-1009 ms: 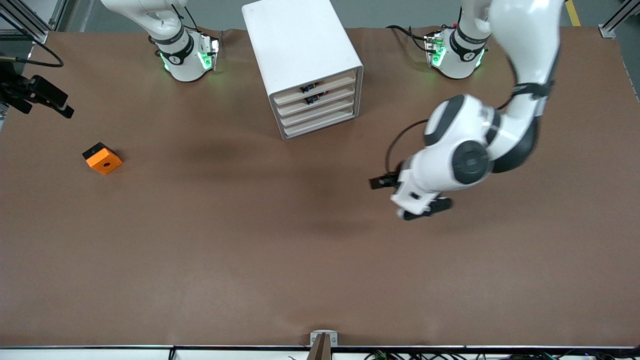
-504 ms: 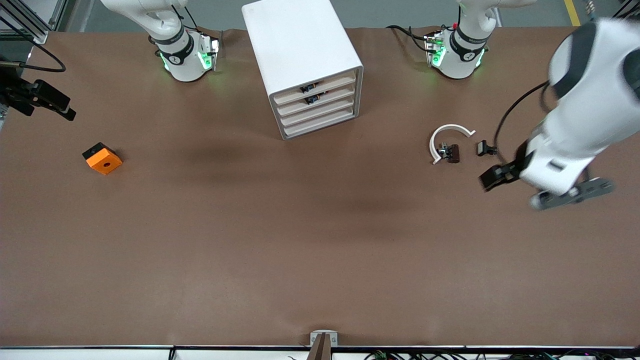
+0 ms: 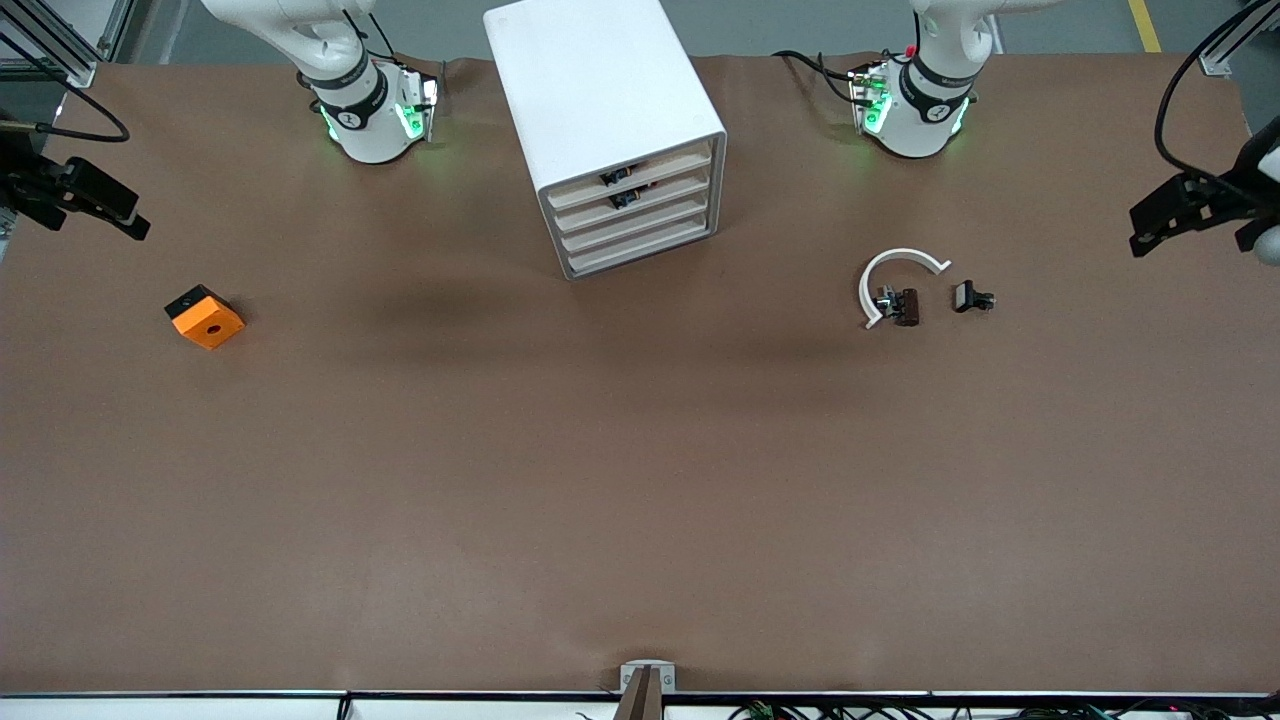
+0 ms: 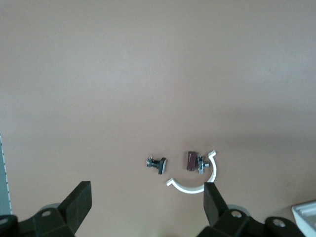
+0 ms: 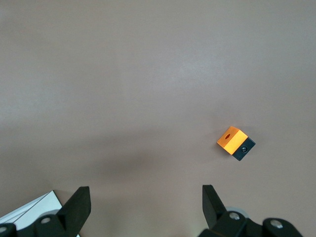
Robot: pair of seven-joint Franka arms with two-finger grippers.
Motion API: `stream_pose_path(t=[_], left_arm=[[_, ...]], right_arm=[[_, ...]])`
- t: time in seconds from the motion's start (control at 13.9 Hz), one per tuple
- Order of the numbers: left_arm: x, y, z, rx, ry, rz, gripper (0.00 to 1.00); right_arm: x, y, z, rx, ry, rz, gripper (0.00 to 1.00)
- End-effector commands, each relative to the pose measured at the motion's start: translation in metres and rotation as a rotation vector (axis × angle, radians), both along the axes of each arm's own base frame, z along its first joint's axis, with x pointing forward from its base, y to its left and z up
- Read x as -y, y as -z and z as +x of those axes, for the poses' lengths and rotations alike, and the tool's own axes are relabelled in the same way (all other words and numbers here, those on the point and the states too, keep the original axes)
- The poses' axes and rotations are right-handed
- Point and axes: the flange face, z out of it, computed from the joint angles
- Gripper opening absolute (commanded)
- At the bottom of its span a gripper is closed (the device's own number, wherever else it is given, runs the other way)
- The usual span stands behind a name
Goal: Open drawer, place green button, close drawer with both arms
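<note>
One white cabinet (image 3: 600, 110) with four drawers, one orange cube (image 3: 205, 317), one white curved piece (image 3: 885, 275), two small dark parts (image 3: 905, 306)

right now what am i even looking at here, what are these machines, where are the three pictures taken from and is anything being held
These are two white robot arms bolted along one edge of a brown table. The large picture looks down from a high camera facing them. The other two come from cameras on each arm's wrist, looking past its own black fingers.

The left end effector hangs open over its end of the table; the right end effector hangs open over the other end. Neither holds anything.

On the table stand a white cabinet with four shut drawers, an orange cube, a white curved piece, and two small dark parts beside it. No green-capped button is visible.
</note>
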Motion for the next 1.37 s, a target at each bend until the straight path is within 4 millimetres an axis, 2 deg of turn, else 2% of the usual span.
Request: stream_pose_path(t=[0.0,0.07,0.14,0.36,0.86,1.3], left_arm=[[-0.012,-0.001,-0.017,-0.005,0.0,-0.037,1.0],[-0.023,-0.003,-0.018,-0.001,-0.006,-0.054,1.0],[-0.028,-0.008,-0.021,0.008,0.003,-0.057,1.0],[-0.034,-0.006,-0.019,0.003,-0.006,-0.054,1.0],[-0.029,0.005,-0.019,-0.019,0.002,-0.052,1.0],[-0.032,0.001,-0.02,-0.019,-0.002,-0.048,1.0]], right_arm=[[0.004,-0.003,0.001,-0.007,-0.003,-0.023,1.0],[0.004,-0.003,0.001,-0.007,-0.004,-0.023,1.0],[0.004,-0.003,0.001,-0.009,-0.003,-0.023,1.0],[0.003,-0.003,0.0,-0.013,-0.003,-0.023,1.0],[0.003,-0.001,-0.002,-0.03,0.0,-0.022,1.0],[0.003,-0.002,-0.002,-0.029,-0.001,-0.022,1.0]])
